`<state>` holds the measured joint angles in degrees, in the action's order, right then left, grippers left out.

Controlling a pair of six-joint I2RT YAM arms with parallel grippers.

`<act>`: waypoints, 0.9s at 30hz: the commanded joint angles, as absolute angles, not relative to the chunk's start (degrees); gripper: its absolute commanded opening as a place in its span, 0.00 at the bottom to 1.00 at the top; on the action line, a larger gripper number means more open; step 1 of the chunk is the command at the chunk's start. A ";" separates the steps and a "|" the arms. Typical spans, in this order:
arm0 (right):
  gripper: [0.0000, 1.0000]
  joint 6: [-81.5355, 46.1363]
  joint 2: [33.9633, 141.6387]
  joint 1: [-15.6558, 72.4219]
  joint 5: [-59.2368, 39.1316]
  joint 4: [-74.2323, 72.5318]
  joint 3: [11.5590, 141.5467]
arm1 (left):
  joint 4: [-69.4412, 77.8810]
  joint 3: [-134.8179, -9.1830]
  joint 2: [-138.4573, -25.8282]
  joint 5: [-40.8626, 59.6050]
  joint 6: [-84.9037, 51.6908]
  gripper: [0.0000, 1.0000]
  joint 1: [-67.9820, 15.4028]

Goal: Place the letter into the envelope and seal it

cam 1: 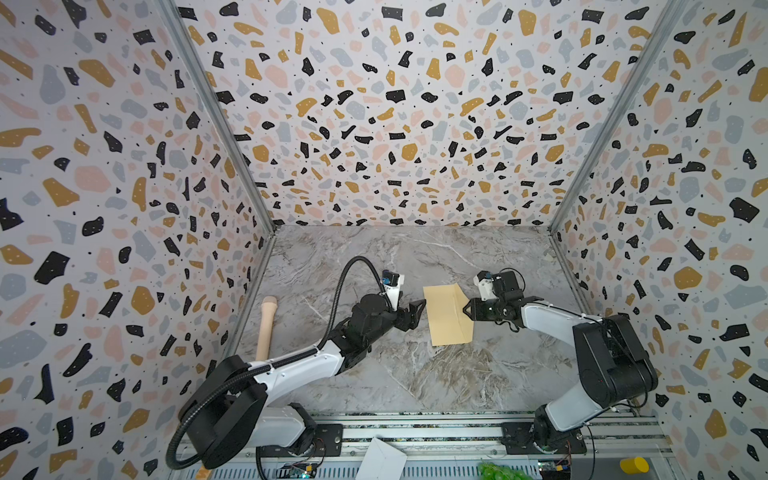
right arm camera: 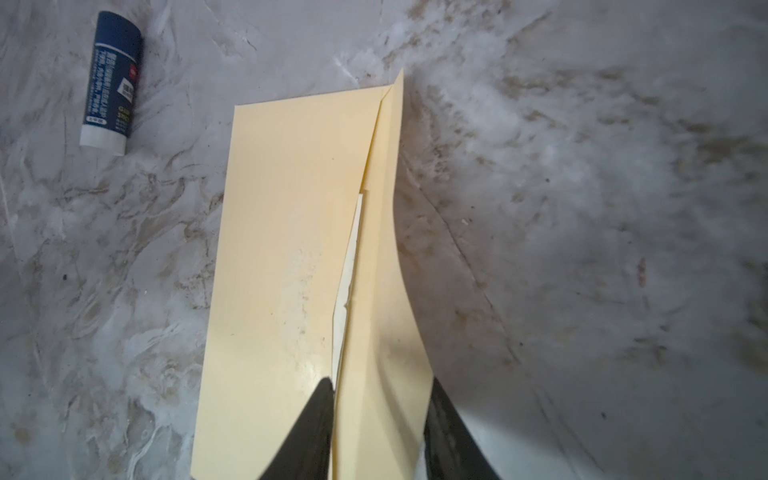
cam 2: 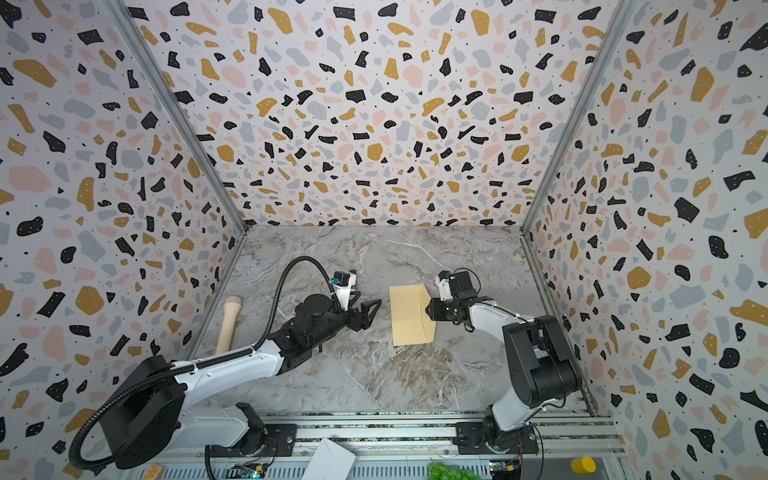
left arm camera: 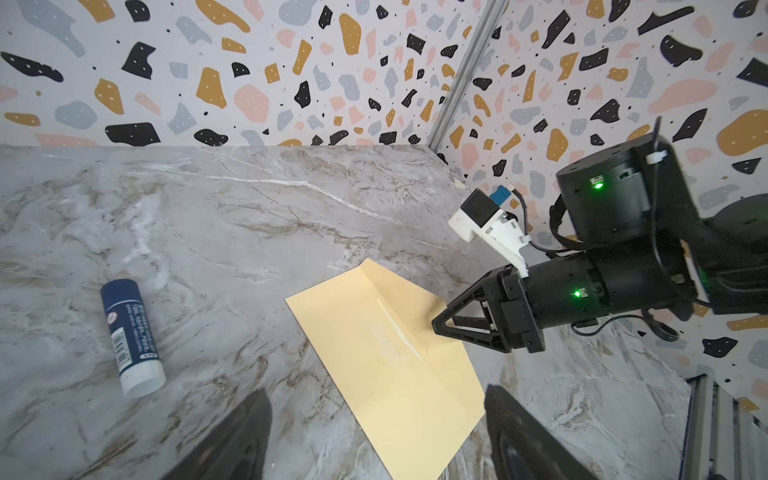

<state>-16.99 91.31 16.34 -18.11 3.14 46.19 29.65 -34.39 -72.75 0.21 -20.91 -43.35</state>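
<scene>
The tan envelope lies flat mid-table, its flap side toward the right arm. In the right wrist view the flap stands raised and bowed. A pale edge of the letter shows inside the mouth. My right gripper straddles the flap, one finger on each side and the jaws partly apart. In the left wrist view its tip rests at the flap's crease. My left gripper hovers open by the envelope's opposite long edge, holding nothing.
A blue-and-white glue stick lies on the marble to the left of the envelope. A beige cylinder rests along the left wall. At the front rail sit a white folded paper, something green and a yellow cup.
</scene>
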 commanded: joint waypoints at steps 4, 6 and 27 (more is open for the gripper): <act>0.44 -15.29 91.32 16.09 -16.66 4.59 47.87 | 30.37 -32.19 -56.12 -1.36 -13.29 0.90 -43.18; 0.44 -15.60 91.28 16.09 -16.52 4.13 47.48 | 29.04 -31.84 -53.33 -3.90 -11.44 0.93 -43.24; 0.27 -15.19 93.84 16.25 -15.25 6.74 50.32 | 28.56 -34.34 -70.54 -3.03 -18.38 0.96 -42.33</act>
<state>-15.11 94.89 16.14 -16.99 3.46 48.51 26.09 -32.93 -70.11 -3.44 -17.02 -43.09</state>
